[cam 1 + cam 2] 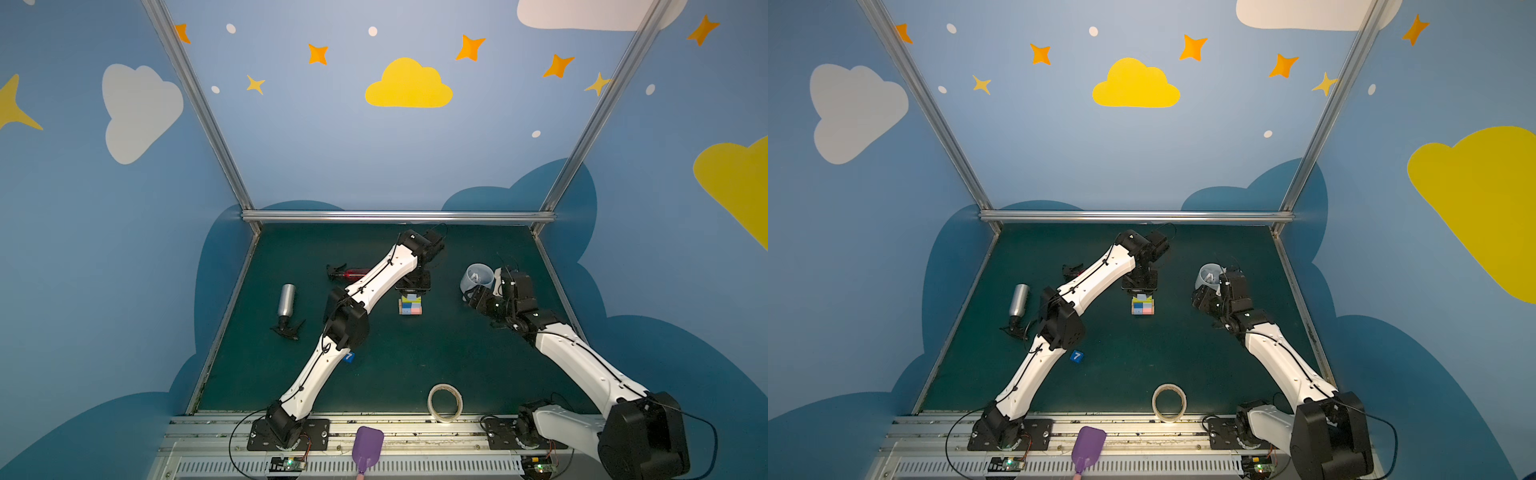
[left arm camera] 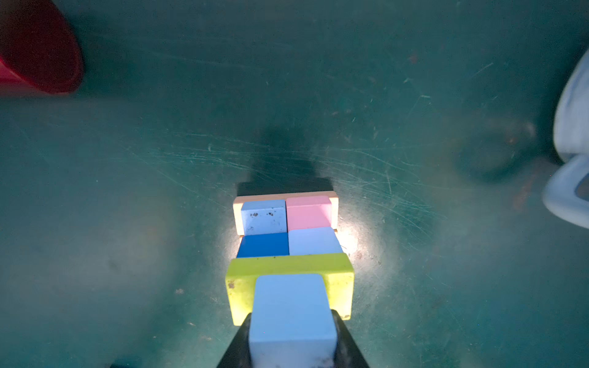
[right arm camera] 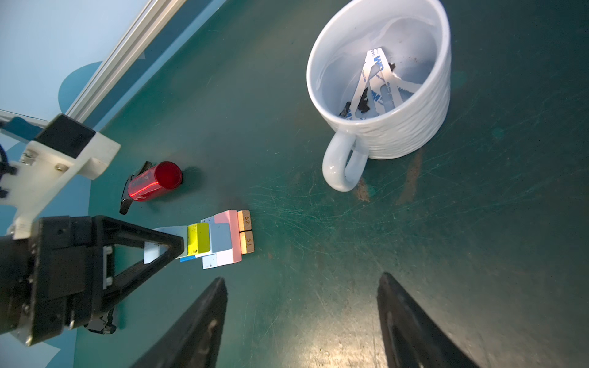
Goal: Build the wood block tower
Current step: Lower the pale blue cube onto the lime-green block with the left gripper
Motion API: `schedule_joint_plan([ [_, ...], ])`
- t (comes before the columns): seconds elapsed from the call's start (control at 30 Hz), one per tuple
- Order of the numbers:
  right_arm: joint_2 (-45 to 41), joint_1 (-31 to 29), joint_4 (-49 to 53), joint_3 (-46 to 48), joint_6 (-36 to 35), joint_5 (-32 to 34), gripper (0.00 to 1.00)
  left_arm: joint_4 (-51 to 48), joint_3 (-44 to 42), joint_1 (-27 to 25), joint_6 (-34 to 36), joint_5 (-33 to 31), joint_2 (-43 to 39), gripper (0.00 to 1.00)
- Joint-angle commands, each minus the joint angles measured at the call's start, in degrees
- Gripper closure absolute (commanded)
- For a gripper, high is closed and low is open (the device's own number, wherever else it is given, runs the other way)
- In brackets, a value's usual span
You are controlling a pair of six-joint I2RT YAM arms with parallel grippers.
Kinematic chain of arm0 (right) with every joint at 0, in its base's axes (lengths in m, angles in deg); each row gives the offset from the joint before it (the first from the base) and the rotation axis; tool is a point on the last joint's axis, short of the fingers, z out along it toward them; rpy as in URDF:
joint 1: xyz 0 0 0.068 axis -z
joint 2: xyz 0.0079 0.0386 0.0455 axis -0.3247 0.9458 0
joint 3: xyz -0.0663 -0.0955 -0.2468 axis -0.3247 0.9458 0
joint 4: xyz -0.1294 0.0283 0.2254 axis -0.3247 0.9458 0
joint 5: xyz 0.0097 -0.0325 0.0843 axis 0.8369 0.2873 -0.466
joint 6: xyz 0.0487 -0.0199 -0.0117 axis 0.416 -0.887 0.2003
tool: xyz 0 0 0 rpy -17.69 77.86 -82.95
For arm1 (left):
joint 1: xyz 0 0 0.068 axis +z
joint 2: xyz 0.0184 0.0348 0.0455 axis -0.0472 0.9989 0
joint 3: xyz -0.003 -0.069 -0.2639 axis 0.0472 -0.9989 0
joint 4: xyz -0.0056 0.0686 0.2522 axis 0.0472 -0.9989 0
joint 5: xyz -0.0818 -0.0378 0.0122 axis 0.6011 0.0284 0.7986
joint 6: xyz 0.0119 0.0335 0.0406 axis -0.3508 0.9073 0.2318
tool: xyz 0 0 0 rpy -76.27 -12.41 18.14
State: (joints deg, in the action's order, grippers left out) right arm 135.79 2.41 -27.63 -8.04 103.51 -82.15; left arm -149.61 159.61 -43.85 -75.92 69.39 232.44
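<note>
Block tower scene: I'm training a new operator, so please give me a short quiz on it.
1. Between the fingers of the left tool sits: A) pink block, B) light-blue block, C) tape roll.
2. True or false: the right tool is open, with nothing between its fingers.
3. Fill in: the lone blue cube bears the number ___.

Key: 1 B; 2 true; 3 7.
</note>
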Motion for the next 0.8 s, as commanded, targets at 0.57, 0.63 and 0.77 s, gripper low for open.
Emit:
schedule_joint_plan([
  [0.57, 0.53, 0.45, -0.39, 0.28, -0.3, -0.48, 0.27, -0.38, 1.12, 0.34, -1.08, -0.64, 0.1, 0.51],
  [0.63, 0.47, 0.45, -0.31, 0.27, -0.3, -0.48, 0.27, -0.36, 1.06, 0.41, -0.97, -0.68, -0.19, 0.51],
  [0.77, 0.33, 0.45, -0.23, 0.32, -0.31, -0.41, 0.27, -0.47, 1.06, 0.39, -0.89, -1.08, -0.84, 0.5],
])
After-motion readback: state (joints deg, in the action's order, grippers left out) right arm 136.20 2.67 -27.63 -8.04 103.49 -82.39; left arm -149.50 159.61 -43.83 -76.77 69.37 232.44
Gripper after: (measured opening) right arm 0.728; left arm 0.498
